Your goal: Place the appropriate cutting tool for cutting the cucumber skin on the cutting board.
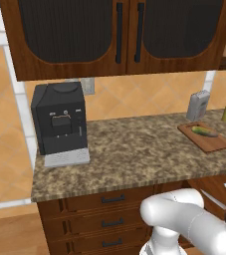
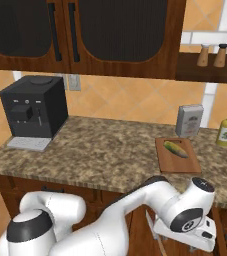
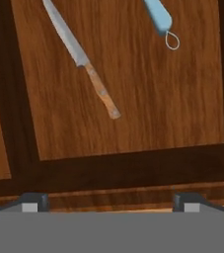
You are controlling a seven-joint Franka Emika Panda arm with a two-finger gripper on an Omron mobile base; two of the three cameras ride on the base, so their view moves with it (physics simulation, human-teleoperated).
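Here the tool [image 3: 111,203] hangs with its jaws spread and empty over the open drawer [image 3: 123,74], looking down to choose the teal-handled peeler [image 3: 158,16] over the knife [image 3: 79,57], while the cucumber [image 1: 204,131] waits on the cutting board [image 1: 215,143] on the counter [image 1: 129,154].

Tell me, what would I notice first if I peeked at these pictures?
Probably the big black coffee machine at the counter's left end, and the green cucumber lying on the wooden cutting board at the right. Down in the open drawer, a knife lies beside a blue-handled tool.
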